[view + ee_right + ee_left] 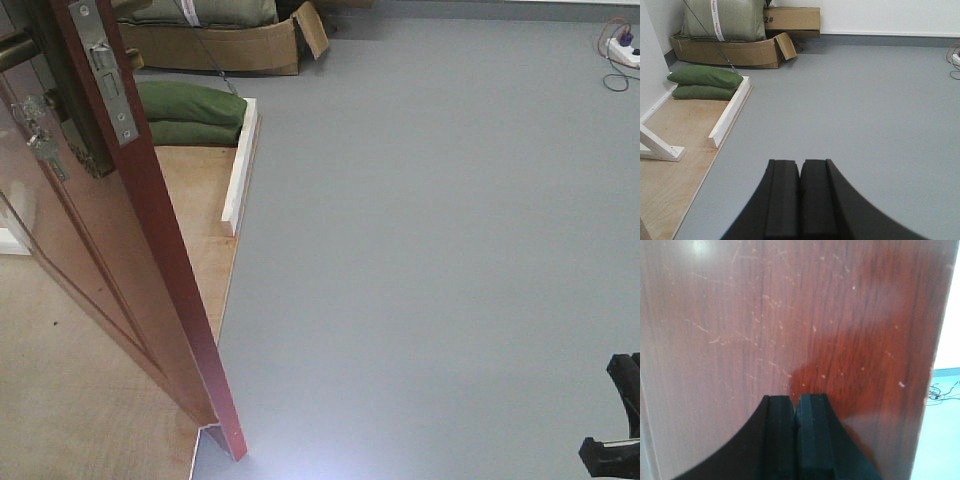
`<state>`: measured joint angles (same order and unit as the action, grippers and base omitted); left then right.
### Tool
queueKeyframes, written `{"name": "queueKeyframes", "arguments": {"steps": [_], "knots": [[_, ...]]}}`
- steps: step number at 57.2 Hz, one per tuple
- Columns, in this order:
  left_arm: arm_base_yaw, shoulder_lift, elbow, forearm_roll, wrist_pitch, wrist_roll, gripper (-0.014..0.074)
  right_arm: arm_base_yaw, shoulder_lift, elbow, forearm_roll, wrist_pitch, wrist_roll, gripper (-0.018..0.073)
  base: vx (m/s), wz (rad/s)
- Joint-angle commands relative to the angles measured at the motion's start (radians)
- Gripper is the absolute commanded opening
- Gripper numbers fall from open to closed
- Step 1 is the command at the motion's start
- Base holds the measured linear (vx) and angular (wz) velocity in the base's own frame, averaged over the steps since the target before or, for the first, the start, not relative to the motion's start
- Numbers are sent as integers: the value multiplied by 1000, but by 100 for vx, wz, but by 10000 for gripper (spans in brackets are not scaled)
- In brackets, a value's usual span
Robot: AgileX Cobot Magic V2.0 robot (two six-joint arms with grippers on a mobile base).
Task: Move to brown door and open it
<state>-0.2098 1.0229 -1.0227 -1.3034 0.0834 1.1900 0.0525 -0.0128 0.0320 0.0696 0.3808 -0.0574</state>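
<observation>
The brown door [110, 260] stands ajar at the left of the front view, its edge with a metal latch plate [103, 70] turned toward me and a dark handle [20, 48] at the top left. In the left wrist view the door's scratched brown face [790, 315] fills the frame. My left gripper [796, 399] is shut and empty, its tips close to the door face. My right gripper [800, 162] is shut and empty, hovering over the grey floor [865, 110]. A black part of the right arm [615, 440] shows at the lower right of the front view.
A plywood base [205, 200] with a white wooden rail [238, 170] lies behind the door. Green sandbags [190, 112] sit on it. Cardboard boxes [220, 45] stand at the back. A power strip with cables [622, 50] lies at the far right.
</observation>
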Motion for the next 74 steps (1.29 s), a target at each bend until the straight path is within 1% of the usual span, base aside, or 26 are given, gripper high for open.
{"name": "queueKeyframes", "arguments": {"steps": [1,6,74], "knots": [[-7,-11,-50,-53,-10,-2,-3,1,-6,3,-4,-77,-9,0,0,0],[-7,-11,-60,-78,-10,-2,-3,1,-6,3,-4,-77,-9,0,0,0],[-7,-11,-60,-76,-11,-2,-3,1,-6,3,-4,-81,-9,0,0,0]]}}
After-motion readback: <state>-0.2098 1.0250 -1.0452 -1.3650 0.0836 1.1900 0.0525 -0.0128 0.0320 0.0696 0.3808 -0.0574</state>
